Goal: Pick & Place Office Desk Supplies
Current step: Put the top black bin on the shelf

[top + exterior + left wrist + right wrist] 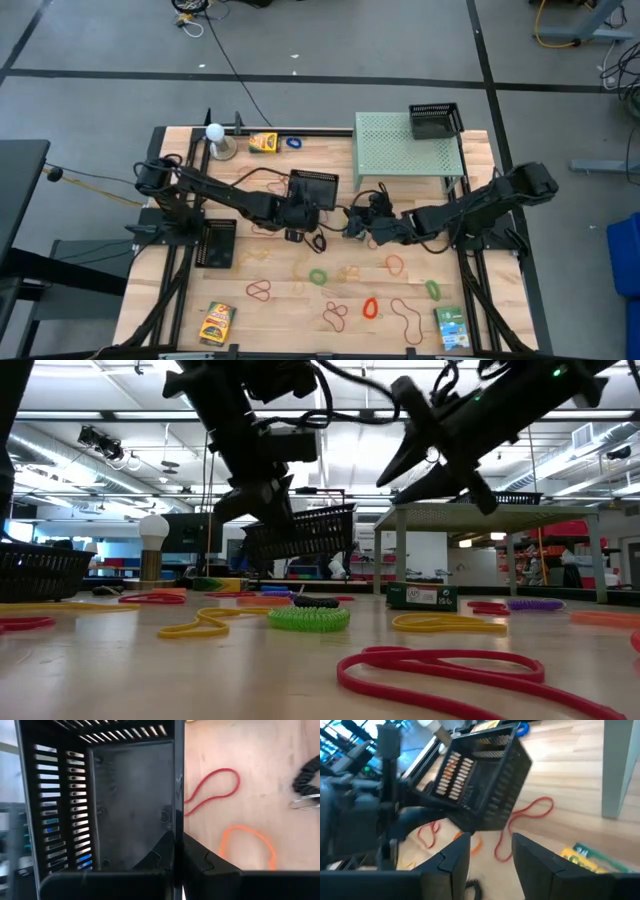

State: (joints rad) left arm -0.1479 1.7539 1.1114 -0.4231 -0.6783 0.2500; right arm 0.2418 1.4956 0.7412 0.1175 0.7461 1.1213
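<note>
My left gripper [296, 212] is shut on a small black slotted basket [313, 188] above the table's middle; the low view shows that basket [300, 535] in the air. My right gripper [490, 855] is open just right of it, aimed at the basket [480, 785] and touching nothing. Rubber bands lie flat on the wood: a green one [318, 276], a red one [370, 306], a yellow one [394, 264], a black one [317, 242]. Crayon boxes lie flat at the far edge [263, 142] and the near-left corner [217, 322]. My left gripper pinches the basket's side wall [177, 820] near its rim, with one finger [157, 852] inside the basket and the other [202, 857] outside. The fingers come from the table's left. The basket is lifted clear of the table and tilted.
A green mesh shelf [405, 150] stands at the far right with another black basket [433, 120] on top. A third black basket [218, 243] sits at the left. The white ball on its stand [215, 135] is at the far left. A green box [452, 328] lies near right.
</note>
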